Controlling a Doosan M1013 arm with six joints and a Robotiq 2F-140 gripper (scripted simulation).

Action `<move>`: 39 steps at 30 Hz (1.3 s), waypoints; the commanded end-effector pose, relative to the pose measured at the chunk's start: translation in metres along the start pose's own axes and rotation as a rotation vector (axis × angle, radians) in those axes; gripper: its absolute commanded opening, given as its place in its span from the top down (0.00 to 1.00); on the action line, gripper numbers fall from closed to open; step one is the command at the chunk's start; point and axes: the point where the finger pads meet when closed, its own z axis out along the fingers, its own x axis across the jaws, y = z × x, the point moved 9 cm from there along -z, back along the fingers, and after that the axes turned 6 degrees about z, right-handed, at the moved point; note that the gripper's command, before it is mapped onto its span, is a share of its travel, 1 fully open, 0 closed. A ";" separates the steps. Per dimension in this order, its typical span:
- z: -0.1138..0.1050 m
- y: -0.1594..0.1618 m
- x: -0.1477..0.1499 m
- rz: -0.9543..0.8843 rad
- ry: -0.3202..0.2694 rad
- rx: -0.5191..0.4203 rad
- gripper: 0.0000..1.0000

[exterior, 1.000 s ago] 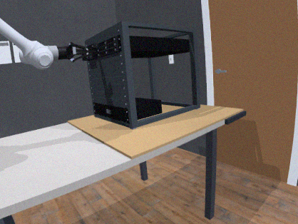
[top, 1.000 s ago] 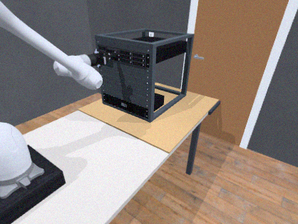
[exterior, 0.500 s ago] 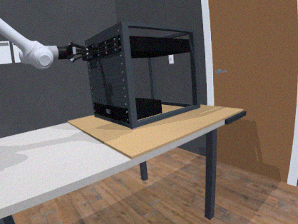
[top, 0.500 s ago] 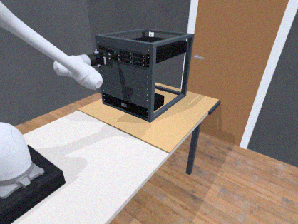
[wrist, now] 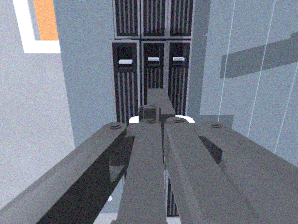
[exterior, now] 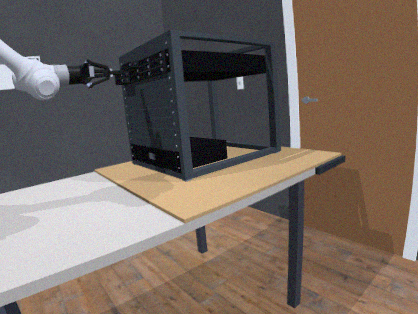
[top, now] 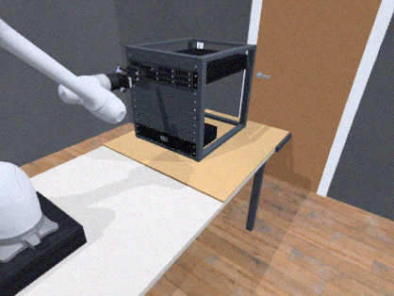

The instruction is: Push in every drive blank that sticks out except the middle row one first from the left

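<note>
The dark open-frame rack (top: 188, 94) stands on the tan board, with the rows of drive blanks (top: 162, 75) across the top of its front face. It also shows in the exterior view (exterior: 200, 105), with the blanks (exterior: 145, 67) on its left face. My gripper (top: 127, 77) is shut and empty, with its fingertips at the left end of the blank rows (exterior: 117, 75). In the wrist view the closed fingertips (wrist: 152, 114) touch a blank that sticks out (wrist: 160, 97), in front of three slatted blanks (wrist: 152, 70). I cannot tell which row it is in.
A black unit (top: 165, 139) fills the rack's bottom front slot. The tan board (top: 212, 165) lies on the white table (top: 118, 212), near its right edge. The arm's base (top: 24, 226) stands at the near left. A brown door is behind the rack.
</note>
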 end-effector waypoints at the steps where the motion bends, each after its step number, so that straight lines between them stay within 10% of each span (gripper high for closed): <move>1: -0.018 0.000 -0.001 0.000 -0.001 0.000 0.90; 20: -0.030 0.003 -0.029 0.000 -0.001 0.000 0.90; 39: 0.009 0.003 -0.029 0.000 -0.001 0.000 0.90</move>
